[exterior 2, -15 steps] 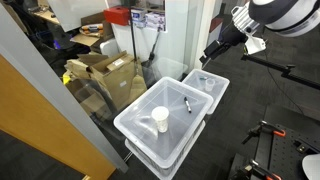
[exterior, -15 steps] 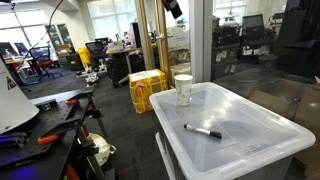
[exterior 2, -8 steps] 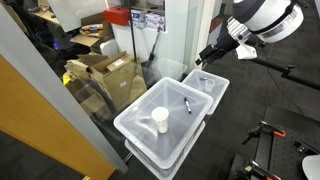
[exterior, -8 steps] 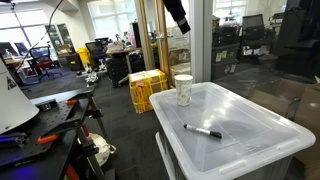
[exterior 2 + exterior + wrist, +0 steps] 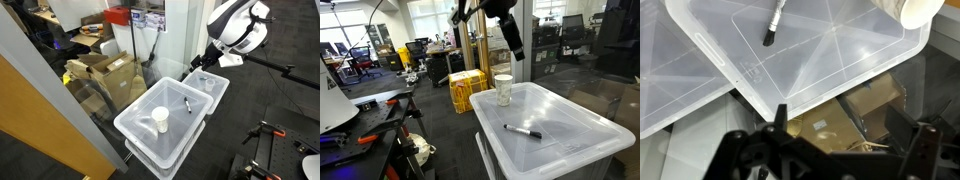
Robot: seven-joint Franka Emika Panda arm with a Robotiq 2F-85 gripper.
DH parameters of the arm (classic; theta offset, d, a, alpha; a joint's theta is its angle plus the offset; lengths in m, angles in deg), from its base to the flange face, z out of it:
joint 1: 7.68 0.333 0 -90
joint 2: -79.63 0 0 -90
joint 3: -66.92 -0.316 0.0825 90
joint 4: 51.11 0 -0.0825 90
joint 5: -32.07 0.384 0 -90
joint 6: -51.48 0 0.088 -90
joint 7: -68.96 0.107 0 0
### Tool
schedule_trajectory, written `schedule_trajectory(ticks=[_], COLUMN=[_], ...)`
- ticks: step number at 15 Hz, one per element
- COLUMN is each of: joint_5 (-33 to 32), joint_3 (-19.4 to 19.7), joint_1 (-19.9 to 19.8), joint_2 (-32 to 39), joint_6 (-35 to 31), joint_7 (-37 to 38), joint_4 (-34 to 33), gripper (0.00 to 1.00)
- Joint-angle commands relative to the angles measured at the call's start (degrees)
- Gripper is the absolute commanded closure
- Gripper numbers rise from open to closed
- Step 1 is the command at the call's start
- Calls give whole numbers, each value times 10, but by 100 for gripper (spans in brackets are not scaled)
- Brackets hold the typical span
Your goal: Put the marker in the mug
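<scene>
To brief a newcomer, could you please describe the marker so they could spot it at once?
Find the clear plastic bin lid in the foreground. The marker lies flat on it, apart from the pale mug standing at one corner. It is the only thin black stick there.

Black marker (image 5: 523, 131) flat, apart from upright mug (image 5: 503, 89)

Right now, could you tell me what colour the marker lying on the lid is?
Black, clearest in an exterior view: the marker on the translucent lid.

Clear bin lid (image 5: 572, 122), marker (image 5: 523, 131) lying flat, mug (image 5: 504, 89) upright
</scene>
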Motion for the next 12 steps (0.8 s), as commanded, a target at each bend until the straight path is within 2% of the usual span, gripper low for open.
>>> schedule_trajectory(ticks=[1,8,12], joint_5=[-22,-37,-31], joint_3=[5,3,-4], joint_1=[3,1,-3], joint_2=[72,173,209], joint_6=[-2,21,31], joint_7=[54,114,118], joint_4=[-53,-124,-144], gripper=[0,0,0])
